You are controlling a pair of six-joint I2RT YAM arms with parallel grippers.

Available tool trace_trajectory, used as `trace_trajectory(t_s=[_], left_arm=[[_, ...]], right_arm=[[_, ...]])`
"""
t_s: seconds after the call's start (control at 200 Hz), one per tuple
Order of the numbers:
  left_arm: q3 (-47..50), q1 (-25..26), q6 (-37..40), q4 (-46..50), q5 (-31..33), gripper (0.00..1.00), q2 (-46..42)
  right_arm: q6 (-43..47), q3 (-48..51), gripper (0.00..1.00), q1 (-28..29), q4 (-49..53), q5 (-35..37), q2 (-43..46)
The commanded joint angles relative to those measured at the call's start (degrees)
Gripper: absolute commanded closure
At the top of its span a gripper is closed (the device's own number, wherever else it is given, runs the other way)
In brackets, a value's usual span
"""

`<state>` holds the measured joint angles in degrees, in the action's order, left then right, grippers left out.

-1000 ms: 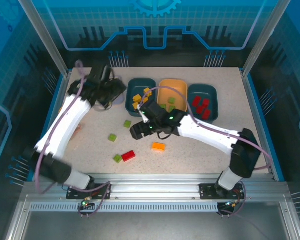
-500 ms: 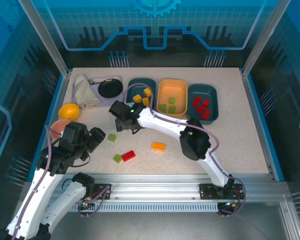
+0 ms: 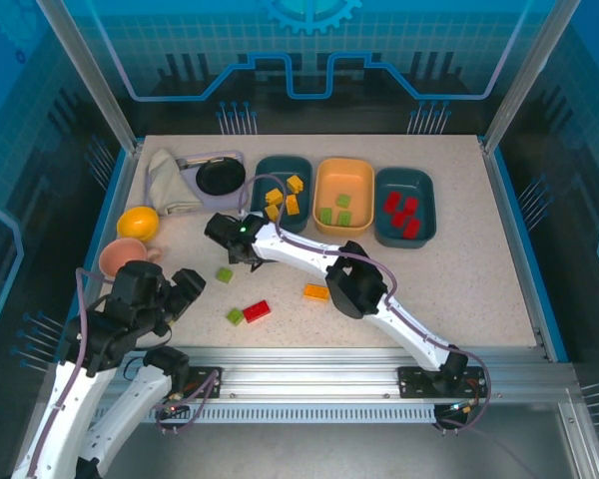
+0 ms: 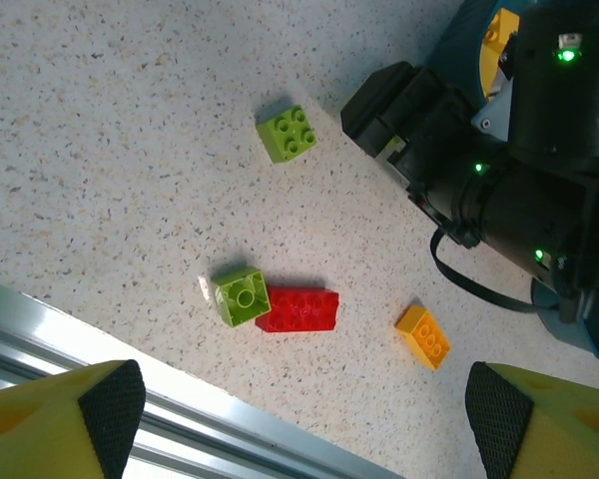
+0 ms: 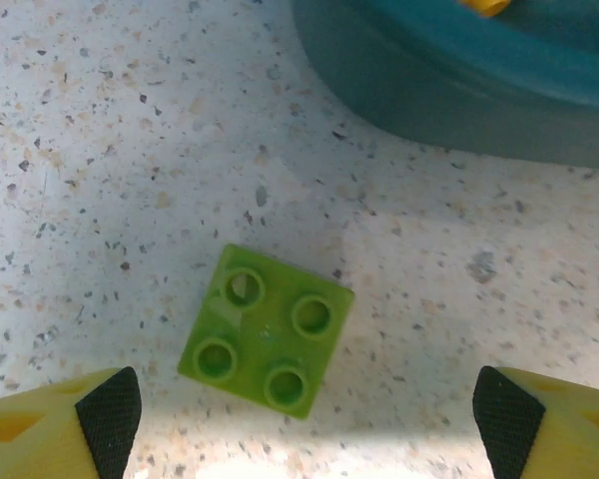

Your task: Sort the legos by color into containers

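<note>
My right gripper (image 3: 238,244) hangs open low over a light green square brick (image 5: 267,329), which lies between the fingers (image 5: 108,411) without touching them, just in front of the left teal tray (image 5: 449,95). That tray (image 3: 265,170) holds several yellow bricks, the orange-tan tray (image 3: 344,166) holds green ones, and the right teal tray (image 3: 427,190) holds red ones. Loose on the table are a green brick (image 3: 224,273), a second green brick (image 3: 235,315) touching a red oblong brick (image 3: 257,310), and an orange brick (image 3: 316,292). My left gripper (image 3: 185,287) is open and empty near the front left.
At the back left lie a grey cloth (image 3: 166,178) and a lavender tray (image 3: 196,160) with a black bowl (image 3: 220,177). A yellow bowl (image 3: 138,222) and a pink bowl (image 3: 122,256) sit by the left edge. The aluminium rail (image 4: 100,349) runs along the table's front.
The left arm has pulled back from the far left corner to the near left. The right arm has swung left, and its gripper now sits in front of the left teal tray.
</note>
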<state>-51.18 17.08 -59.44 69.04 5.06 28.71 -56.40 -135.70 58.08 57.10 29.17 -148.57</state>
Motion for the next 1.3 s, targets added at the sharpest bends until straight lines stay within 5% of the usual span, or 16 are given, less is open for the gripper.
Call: trace_trajectory(t_s=[0.0,0.19,0.435,0.635,0.835,1.03,1.2,1.295], left_arm=[[-1.2,-0.1,1.8,2.5,-1.7,0.13,-0.8],[-1.5,-0.1,2.2,2.3,-2.0,0.13,-1.0],[-0.9,-0.1,2.1,1.2,-2.5,0.14,-0.8],[-0.5,-0.1,2.2,0.6,-2.7,0.14,-0.5],[-0.1,-0.1,3.4,-1.6,-4.3,0.14,0.3],[0.5,-0.1,4.9,-12.6,-12.8,0.14,6.0],[-2.9,2.0,5.9,-22.7,-14.2,0.14,16.0],[-6.1,5.4,6.8,-27.0,-12.9,0.14,23.0]], right_arm=[[-0.1,-6.4,0.14,-0.3,0.5,1.9,-3.8],[-0.6,-8.0,0.26,-1.3,0.3,1.1,-5.9],[-0.3,-7.3,0.57,-1.5,0.4,-0.1,-5.4],[-0.3,-0.9,0.73,-0.7,-1.9,-0.8,0.7],[1.6,9.3,0.75,0.2,-6.0,-0.6,11.8],[5.1,22.1,0.75,-1.2,-8.3,0.5,27.5],[9.4,32.3,0.75,-8.3,-8.1,0.3,37.3],[11.9,37.1,0.74,-15.0,-12.1,-5.5,39.2]])
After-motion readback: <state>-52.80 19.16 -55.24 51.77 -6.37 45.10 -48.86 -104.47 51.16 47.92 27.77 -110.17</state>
